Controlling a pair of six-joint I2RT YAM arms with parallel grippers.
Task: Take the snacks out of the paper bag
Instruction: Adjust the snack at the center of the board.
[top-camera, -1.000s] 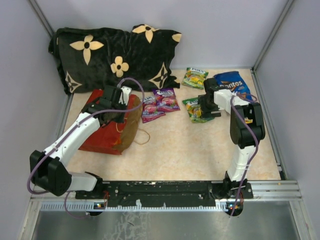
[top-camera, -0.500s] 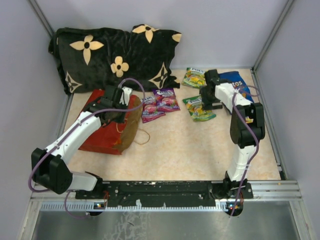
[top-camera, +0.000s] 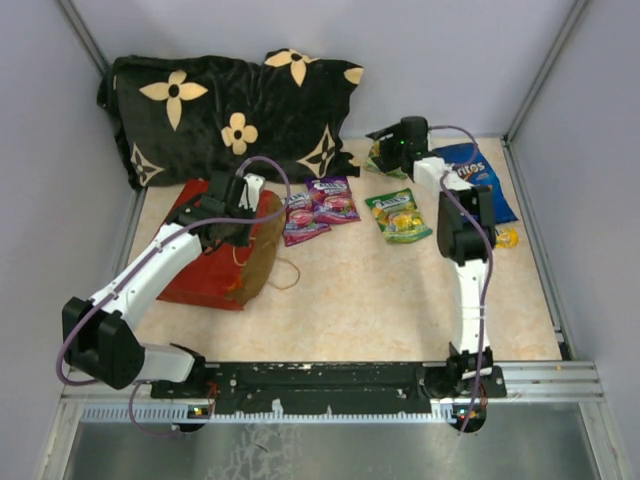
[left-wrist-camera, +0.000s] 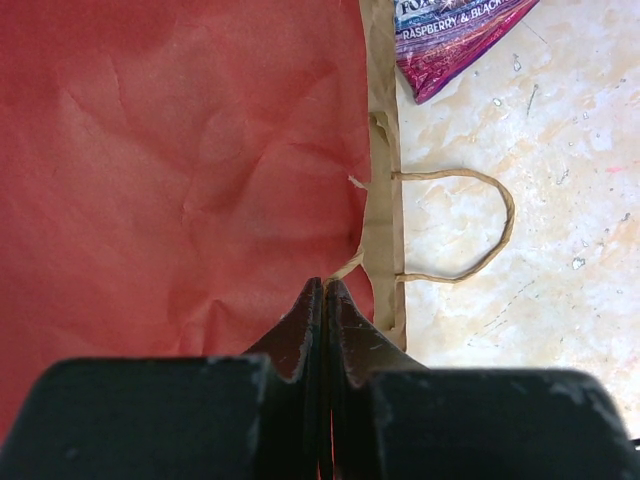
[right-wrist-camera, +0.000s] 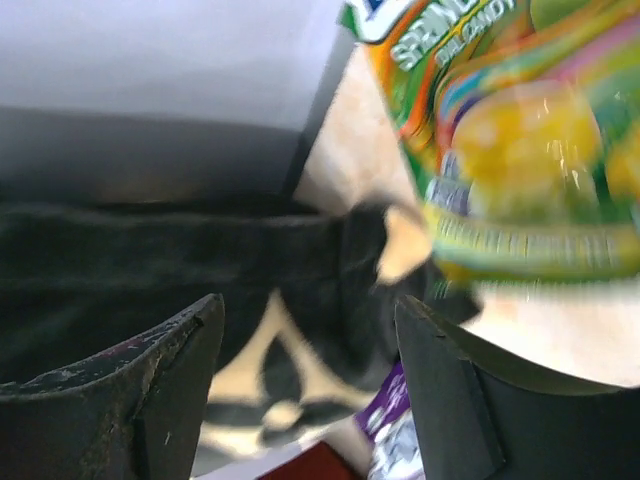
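- The red paper bag (top-camera: 205, 265) lies on its side at the left of the table (top-camera: 350, 300). Its open mouth faces the middle.
- The left gripper (left-wrist-camera: 325, 292) has its two fingers pressed tight together. They pinch the bag's tan cord handle, right beside its brown rim (left-wrist-camera: 383, 200).
- A cord handle (left-wrist-camera: 480, 225) lies flat on the table in a loop, just beside the rim.
- No view shows the inside of the bag well enough to tell what is in it.
- Two purple candy packets (top-camera: 322, 208) lie on the table just past the bag's mouth, touching each other.
- One green candy packet (top-camera: 400, 216) lies flat near the middle, by itself.
- The right arm (top-camera: 462, 230) reaches far to the back of the table.
- The right gripper (right-wrist-camera: 308, 305) has its fingers wide apart, and nothing is between them.
- A second green packet (right-wrist-camera: 500, 130) is close to that gripper, at the back near the pillow. It looks blurry, and I cannot tell if the gripper touches it.
- The blue Doritos bag (top-camera: 478, 172) lies at the back right, partly under the right arm.
- A small yellow packet (top-camera: 506, 237) lies near the right wall, just beside the Doritos bag.
- The black pillow (top-camera: 230, 110) with cream flowers sits at the back left, behind the paper bag.
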